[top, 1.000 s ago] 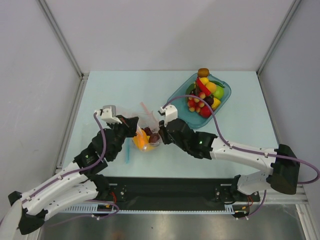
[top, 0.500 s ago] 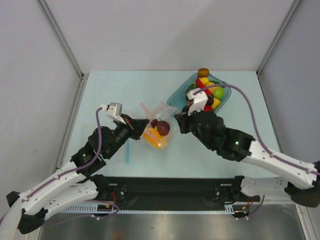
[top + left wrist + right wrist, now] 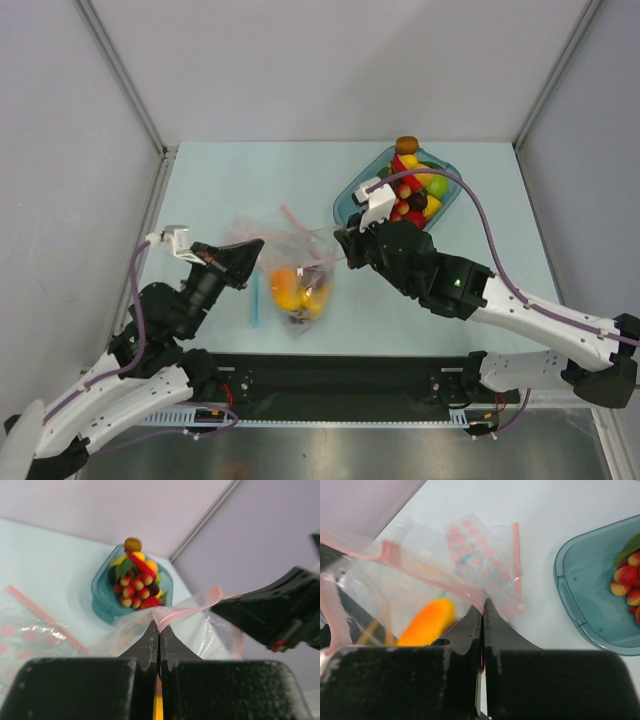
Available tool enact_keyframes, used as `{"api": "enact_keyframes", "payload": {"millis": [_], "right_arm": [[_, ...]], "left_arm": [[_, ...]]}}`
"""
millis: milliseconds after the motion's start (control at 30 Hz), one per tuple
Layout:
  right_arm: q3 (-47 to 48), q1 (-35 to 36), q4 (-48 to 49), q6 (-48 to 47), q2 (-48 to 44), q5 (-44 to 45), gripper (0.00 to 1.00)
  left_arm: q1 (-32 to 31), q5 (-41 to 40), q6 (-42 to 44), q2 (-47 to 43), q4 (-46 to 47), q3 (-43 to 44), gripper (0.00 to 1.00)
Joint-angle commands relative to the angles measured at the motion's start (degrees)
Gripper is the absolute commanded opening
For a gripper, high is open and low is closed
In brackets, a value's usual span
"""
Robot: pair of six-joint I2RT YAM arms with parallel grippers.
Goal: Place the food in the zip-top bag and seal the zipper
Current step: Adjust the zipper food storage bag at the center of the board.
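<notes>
- Two grips share one load: the left end effector [image 3: 244, 258] and the right end effector [image 3: 346, 250] each hold one side of the clear zip-top bag [image 3: 310, 255], just beyond the arm bases.
- The left end effector's fingers are pressed together, clamped on the left end of the bag's mouth. In its wrist view the pale pink zipper [image 3: 182, 610] runs out from between the tips.
- The right end effector's fingers are likewise together, pinching the pink strip at the right end of the mouth.
- The bag hangs stretched between them, mouth up and blurred. Whether its bottom touches the worktop [image 3: 220, 180] I cannot tell.
- Inside it sits an orange-yellow toy piece [image 3: 285, 288], with a darker piece beside it that is too blurred to name.
- A thin blue strip [image 3: 254, 300] lies on the worktop just left of the bag.
- A second clear bag [image 3: 475, 545], dotted pink, lies flat on the worktop behind it.
- Farthest, at the right, the teal dish [image 3: 350, 198] holds a heap of toy food [image 3: 410, 192]: red, yellow and green pieces, with a brown one on top.
</notes>
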Motion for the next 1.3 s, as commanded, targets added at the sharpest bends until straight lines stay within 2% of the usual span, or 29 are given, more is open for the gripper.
{"api": "enact_keyframes", "payload": {"millis": [0,33,133,200,233,267,400,667,900,1000,1100,1133,1267], "right_arm": [[-0.1,-0.1,2.7,-1.8,-2.8,0.8,0.00],[-0.7,-0.9,3.1,-1.7,-3.4,0.9,0.00],[-4.1,-3.4,4.6,-0.8,-6.3,-1.5,0.00],[-7.4,-9.1,8.2,0.7,-7.1,-9.1,0.00],[-8.2,-9.1,9.0,1.2,-6.9,-11.6,0.00],[-9.1,-12.0,9.9,2.0,-6.7,-14.0,0.00],[-11.2,-16.5,13.2,5.0,-4.7,-21.6,0.00],[-11.1,-16.3,16.3,5.8,-3.4,-23.7,0.00],[-9.1,-15.7,23.0,5.7,2.4,-29.1,0.01],[-8.3,-14.6,22.6,5.0,3.1,-27.6,0.09],[-9.1,-15.2,21.5,5.0,3.4,-24.2,0.40],[-9.4,-15.8,20.6,5.1,3.4,-23.1,0.55],[-11.2,-19.3,19.3,5.6,1.9,-22.2,0.69]], "left_arm": [[0.2,0.2,1.2,-3.1,7.6,-2.3,0.00],[0.2,1.4,1.4,0.0,9.1,-1.3,0.00],[0.2,3.6,2.1,6.4,4.3,3.7,0.00],[0.2,1.0,0.9,10.7,2.0,5.0,0.00],[0.2,-0.3,0.4,10.7,1.5,5.0,0.00],[0.2,-1.3,0.1,11.1,1.1,4.8,0.01],[0.3,-5.0,-0.2,9.1,0.8,3.9,0.00],[0.3,-12.6,0.8,2.7,-2.4,4.6,0.00],[0.3,-17.8,1.9,0.6,-4.2,6.2,0.00],[0.3,-17.2,3.0,1.9,-2.8,5.7,0.00],[0.3,-14.8,3.8,4.8,0.4,5.1,0.00],[0.3,-13.7,4.4,5.7,1.5,4.4,0.00],[0.3,-9.8,3.9,10.2,4.7,3.5,0.00]]}}
